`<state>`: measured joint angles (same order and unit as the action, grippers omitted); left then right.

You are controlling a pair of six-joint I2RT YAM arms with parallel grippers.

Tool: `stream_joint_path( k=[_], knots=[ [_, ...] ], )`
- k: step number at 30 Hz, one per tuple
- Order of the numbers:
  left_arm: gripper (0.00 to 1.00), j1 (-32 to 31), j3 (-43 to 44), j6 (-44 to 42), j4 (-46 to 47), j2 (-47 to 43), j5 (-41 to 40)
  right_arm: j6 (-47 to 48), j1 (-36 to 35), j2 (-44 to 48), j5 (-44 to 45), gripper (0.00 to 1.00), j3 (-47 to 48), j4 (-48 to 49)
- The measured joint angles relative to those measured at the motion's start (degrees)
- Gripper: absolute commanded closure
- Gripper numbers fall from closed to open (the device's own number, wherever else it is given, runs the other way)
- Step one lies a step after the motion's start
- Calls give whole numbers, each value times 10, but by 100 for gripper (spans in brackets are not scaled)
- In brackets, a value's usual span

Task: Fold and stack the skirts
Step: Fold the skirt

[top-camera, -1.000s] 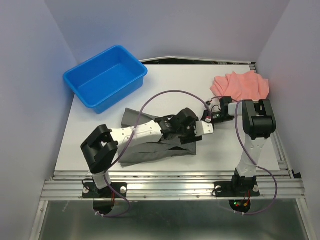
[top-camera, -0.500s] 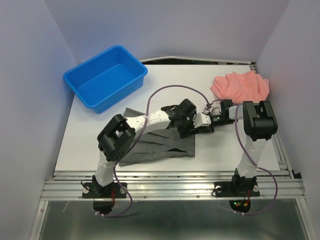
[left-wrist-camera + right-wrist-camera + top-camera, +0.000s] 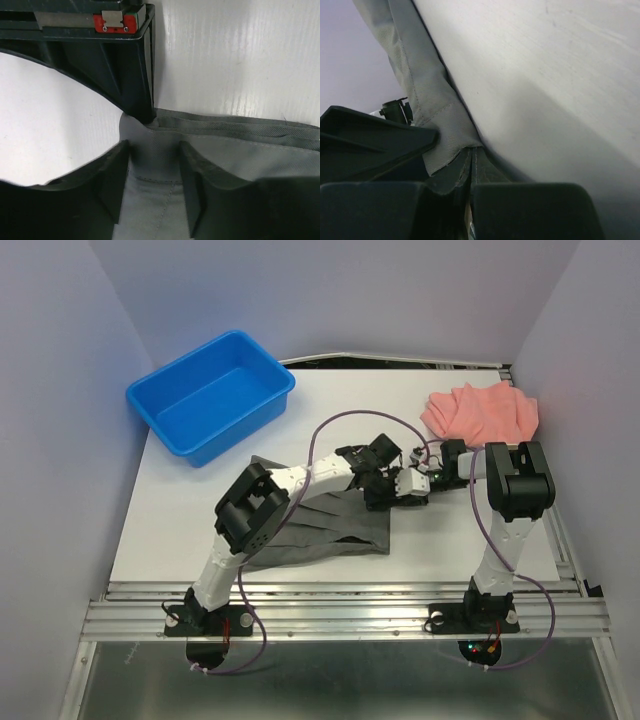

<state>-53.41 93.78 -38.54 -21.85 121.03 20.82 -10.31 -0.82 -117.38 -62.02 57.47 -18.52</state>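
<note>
blue tub (image 3: 243, 426): upper left of the overhead frame, on the white table (image 3: 190, 515), close to the grey skirt's upper left corner and well apart from the pink one.
grey skirt (image 3: 325, 532): lower middle of the overhead frame, lying flat with its long pleats running left to right. its upper right corner sits where the two arms meet, and the left arm lies across its upper part.
left gripper (image 3: 152, 147): reached over to the middle of the table, at the skirt's upper right corner. in its own camera the two fingers (image 3: 114, 182) stand apart with a strip of grey cloth and a line of stitching between them, so it looks loosened rather than pinched tight.
right gripper (image 3: 471, 159): just right of the left one and nose to nose with it. its fingers are pressed together with a hemmed corner of the grey cloth caught in the seam between them. in the left wrist view its dark fingertip comes down onto the cloth's edge at the top of the frame.
pink skirt (image 3: 482, 412): upper right of the overhead frame, a rumpled heap at the table's far right edge, near the right arm's elbow, untouched by either gripper and apart from the grey one.
</note>
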Motion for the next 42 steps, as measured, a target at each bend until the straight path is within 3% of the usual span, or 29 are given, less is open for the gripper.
stream_joint_path(
  k=[4, 9, 15, 16, 21, 22, 27, 28, 30, 34, 37, 42],
  knots=[
    [78, 8, 9, -2, -7, 18, 6, 1, 0, 0, -3, 99, -3, 3],
    [97, 25, 31, 0, -20, 33, 17, 3, 0, -2, -8, 99, -3, 6],
    [100, 37, 50, 5, -26, 33, 31, 5, 0, -4, -12, 99, -3, 9],
    [99, 37, 50, 5, -26, 33, 33, 6, 0, -4, -12, 99, -3, 9],
    [73, 38, 57, 14, -29, 35, 34, 6, 0, -4, -13, 99, -3, 9],
    [64, 38, 59, 15, -29, 37, 33, 6, 0, -4, -13, 92, -3, 9],
    [44, 40, 61, 32, -29, 38, 27, 18, 1, -4, -14, 72, 3, -14],
    [38, 42, 61, 39, -30, 37, 28, 30, 1, -3, -13, 58, 9, -34],
    [36, 49, 61, 55, -43, 28, 32, 53, 3, 3, -7, 45, 25, -74],
    [36, 81, 45, 90, -80, -44, 47, 126, 5, 49, 39, 39, 86, -176],
    [37, 117, -12, 106, -100, -160, 58, 189, 8, 91, 75, 40, 160, -236],
    [45, 185, -115, 115, -136, -320, 66, 305, -3, 139, 108, 50, 257, -320]
  ],
)
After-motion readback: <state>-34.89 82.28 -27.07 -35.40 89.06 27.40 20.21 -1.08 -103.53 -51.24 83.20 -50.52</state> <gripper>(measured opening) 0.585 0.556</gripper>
